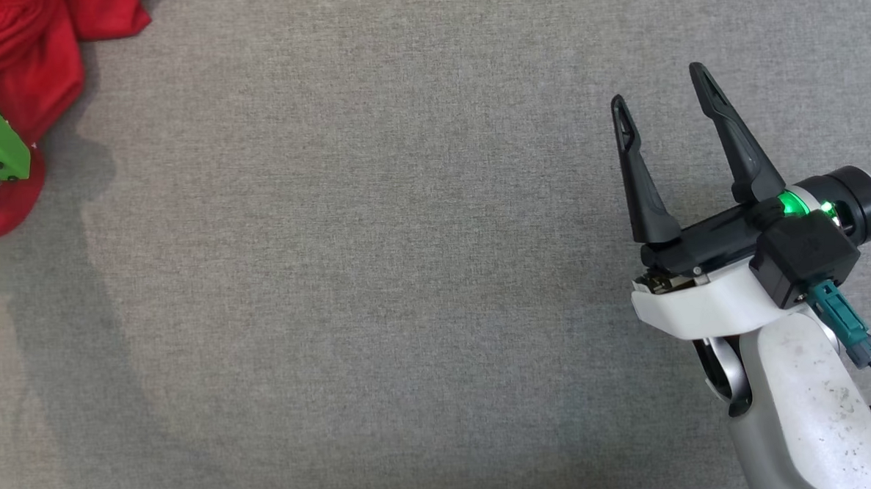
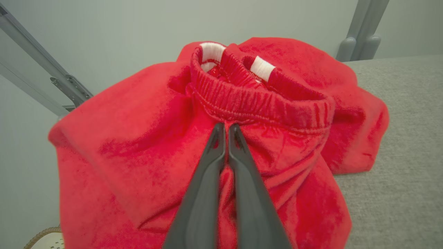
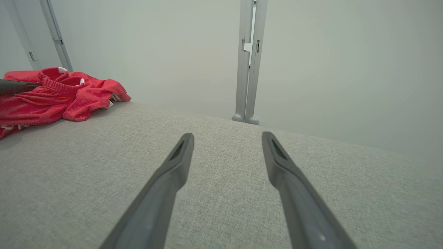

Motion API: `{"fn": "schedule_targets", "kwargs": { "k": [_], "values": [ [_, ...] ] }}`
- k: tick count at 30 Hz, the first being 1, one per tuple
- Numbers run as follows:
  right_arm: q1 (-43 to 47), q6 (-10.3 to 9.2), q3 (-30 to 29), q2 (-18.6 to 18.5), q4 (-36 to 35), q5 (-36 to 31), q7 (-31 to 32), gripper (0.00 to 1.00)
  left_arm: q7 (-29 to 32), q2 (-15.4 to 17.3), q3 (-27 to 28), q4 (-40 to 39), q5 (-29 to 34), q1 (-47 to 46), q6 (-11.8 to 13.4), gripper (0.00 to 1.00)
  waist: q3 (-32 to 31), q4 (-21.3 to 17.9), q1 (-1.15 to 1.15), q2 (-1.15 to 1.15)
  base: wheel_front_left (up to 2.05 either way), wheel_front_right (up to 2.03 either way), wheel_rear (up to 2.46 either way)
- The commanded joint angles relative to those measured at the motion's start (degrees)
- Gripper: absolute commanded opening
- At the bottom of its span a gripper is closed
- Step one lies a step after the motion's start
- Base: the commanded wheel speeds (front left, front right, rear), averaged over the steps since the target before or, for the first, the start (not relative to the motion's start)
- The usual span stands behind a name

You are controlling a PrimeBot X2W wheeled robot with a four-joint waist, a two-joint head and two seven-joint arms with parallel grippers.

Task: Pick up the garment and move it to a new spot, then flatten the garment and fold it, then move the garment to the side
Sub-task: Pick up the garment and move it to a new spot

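Pinching the red fleece garment [image 2: 138, 138] just under its ribbed waistband [image 2: 259, 107], the left gripper [image 2: 226, 129] seems ready to lift it from the far left corner of the grey fabric worktop [image 1: 378, 276]; the right gripper [image 1: 657, 84] hovers spread near the right edge.

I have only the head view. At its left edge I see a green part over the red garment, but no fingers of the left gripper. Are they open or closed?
Observer: Closed. In the left wrist view the left gripper has its fingers together, tips against the garment.
Operator: Which part of the garment do they touch?
Observer: Just under the elastic waistband. I cannot tell whether cloth is pinched.
Operator: Does the waistband lie flat?
Observer: No, it stands up and open, with white patches inside.
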Motion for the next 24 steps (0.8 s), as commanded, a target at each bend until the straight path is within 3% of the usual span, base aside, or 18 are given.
{"fn": "schedule_targets", "kwargs": {
  "k": [1,11,18,24],
  "values": [
    [0.9,0.02,-0.2,-0.2,0.3,0.4,-0.2,1.0,-0.5,1.1,-0.5,-0.5,-0.3,-0.7,-0.1,0.0,-2.3,1.1,0.0,0.0,0.0,0.0,0.0],
    [2.7,0.02,-1.0,-0.2,1.7,2.2,-0.2,1.0,-2.1,4.4,-5.5,-5.5,-1.0,-0.6,0.0,0.0,-10.6,2.1,0.0,0.0,0.0,0.0,0.0],
    [5.5,0.02,-2.2,-0.2,2.6,4.1,-0.2,1.0,-2.6,6.7,-9.4,-12.0,-0.1,-0.7,0.0,0.0,-17.9,0.1,0.0,0.0,0.0,0.0,0.0],
    [8.6,0.02,-5.0,-0.2,2.9,5.2,-0.2,1.0,-1.6,6.0,-14.5,-20.6,0.1,0.9,0.0,0.0,-23.1,-2.7,0.0,0.0,0.0,0.0,0.0]
  ]
}}
